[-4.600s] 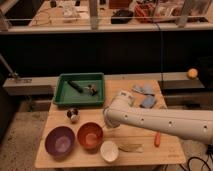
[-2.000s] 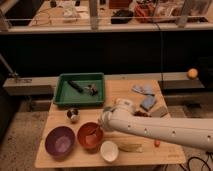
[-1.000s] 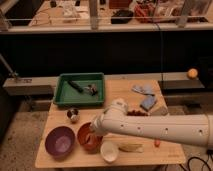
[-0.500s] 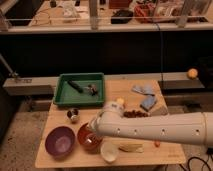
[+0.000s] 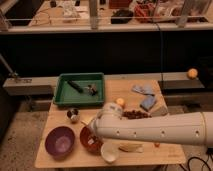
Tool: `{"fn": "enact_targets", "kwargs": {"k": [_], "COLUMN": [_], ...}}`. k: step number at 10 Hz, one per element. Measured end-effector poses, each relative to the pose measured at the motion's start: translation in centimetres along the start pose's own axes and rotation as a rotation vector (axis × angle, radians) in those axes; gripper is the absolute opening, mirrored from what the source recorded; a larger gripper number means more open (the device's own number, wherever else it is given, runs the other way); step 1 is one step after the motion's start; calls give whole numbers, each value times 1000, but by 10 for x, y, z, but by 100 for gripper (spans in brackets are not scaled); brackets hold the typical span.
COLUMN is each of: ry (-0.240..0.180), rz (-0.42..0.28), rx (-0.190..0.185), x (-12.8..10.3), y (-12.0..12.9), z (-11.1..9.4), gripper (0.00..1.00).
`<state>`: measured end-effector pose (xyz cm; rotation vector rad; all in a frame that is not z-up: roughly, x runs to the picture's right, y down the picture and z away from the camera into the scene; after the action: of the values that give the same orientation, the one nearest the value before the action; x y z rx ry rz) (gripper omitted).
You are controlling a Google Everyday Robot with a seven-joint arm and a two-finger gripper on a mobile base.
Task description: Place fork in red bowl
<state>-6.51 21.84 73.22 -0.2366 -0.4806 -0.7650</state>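
The red bowl [image 5: 89, 141] sits on the wooden table [image 5: 60, 112] near its front edge, between the purple bowl [image 5: 60, 141] and the small white bowl [image 5: 109, 153]. My gripper [image 5: 93, 131] is at the tip of the thick white arm [image 5: 155, 131], right over the red bowl's back rim, and hides part of the bowl. A thin pale sliver [image 5: 85, 123] juts up and left from the gripper; it is one of the gripper's open fingers. I cannot tell whether it touches the bowl.
A green tray [image 5: 62, 95] with a dark-handled tool [image 5: 76, 86] stands at the back left. A small metal cup [image 5: 73, 115] is behind the red bowl. Blue-grey pieces [image 5: 145, 96], a brown pile [image 5: 134, 114] and a tan object [image 5: 131, 148] lie near the arm.
The arm has swung left from the table's middle until the gripper is over the red bowl. In the last half second it shifted only slightly further left.
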Motion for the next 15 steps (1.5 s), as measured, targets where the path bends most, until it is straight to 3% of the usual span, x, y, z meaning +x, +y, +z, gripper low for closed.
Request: {"fn": "enact_targets", "kwargs": {"k": [5, 9, 12, 15], "ry": [45, 50, 19, -31], "rz": [80, 125, 121, 72], "rx": [17, -22, -70, -89], "x": [0, 2, 5, 9], "y": [-6, -9, -11, -16], "z": [-12, -11, -12, -23], "gripper": [80, 80, 80, 80]}}
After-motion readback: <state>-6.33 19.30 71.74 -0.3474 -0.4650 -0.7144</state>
